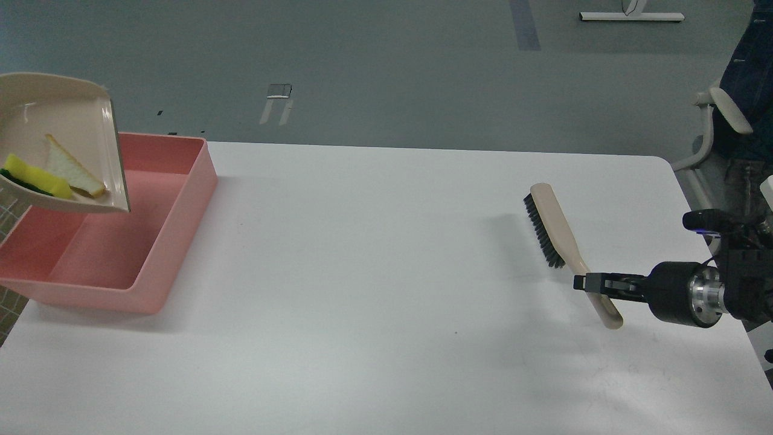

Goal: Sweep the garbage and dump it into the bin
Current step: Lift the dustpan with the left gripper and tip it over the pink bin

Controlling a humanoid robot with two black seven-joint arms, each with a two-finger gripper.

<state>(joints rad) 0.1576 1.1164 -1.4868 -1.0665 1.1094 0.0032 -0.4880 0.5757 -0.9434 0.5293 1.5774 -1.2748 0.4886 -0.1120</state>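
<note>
Right end effector [581,282]: black, blocky fingers pinching the brush by its handle; I see it coming in from my right edge behind a glossy black wrist with a silver ring
Left end effector: out of my view, so I cannot tell its state
Brush [567,248]: smooth beige handle, long and slightly curved, with a strip of stiff black bristles along the far half; it slants over the right part of the worktop, bristles facing left
Dustpan [66,115]: beige, glossy plastic, scoop-shaped with a thin straight front lip; it is held up and tilted at the far left, lip pointing down over the bin
Garbage, yellow chunk [37,177]: bright yellow, spongy-looking block with a dark green side, lying in the low corner of the dustpan
Garbage, pale piece [71,168]: off-white, flat and wedge-shaped with a tan edge, just beside the yellow chunk, also inside the dustpan
Bin [181,199]: shallow rectangular pink plastic tub with rounded corners and a smooth matte inside; it sits on the left end of the worktop, partly under the dustpan
Worktop [374,302]: plain white, smooth, rounded far corner
</note>
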